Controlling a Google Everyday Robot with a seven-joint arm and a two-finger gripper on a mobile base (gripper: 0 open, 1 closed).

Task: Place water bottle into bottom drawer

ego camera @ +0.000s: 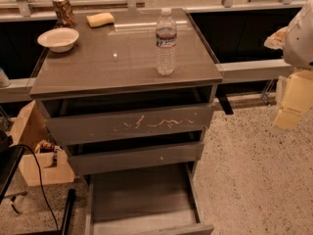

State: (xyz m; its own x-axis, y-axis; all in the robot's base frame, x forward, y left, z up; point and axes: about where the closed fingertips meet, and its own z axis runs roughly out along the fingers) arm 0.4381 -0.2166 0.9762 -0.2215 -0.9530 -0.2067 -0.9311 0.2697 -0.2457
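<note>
The small clear ribbed plastic water bottle (166,42), with its white cap and dark label band, stands upright on the glossy grey-brown cabinet top (107,65), right of centre and near the front edge, its long axis vertical. The robot's pale beige gripper (293,99) hangs at the far right edge of the view, off the side of the cabinet and well apart from the bottle; whether it is spread or pressed together I cannot tell, and it holds nothing that shows. So the bottle lies to the left of the gripper and farther in over the top, with bare surface around it on the gripper's side, which suggests a sideways approach across the vertical body. The white bowl (58,38), brownish metal can (63,10) and yellow sponge (100,19) sit at the far left, away from that path. The bottom drawer (142,195), lowest of three, is pulled open with its grey interior bare, below and forward of the bottle.
</note>
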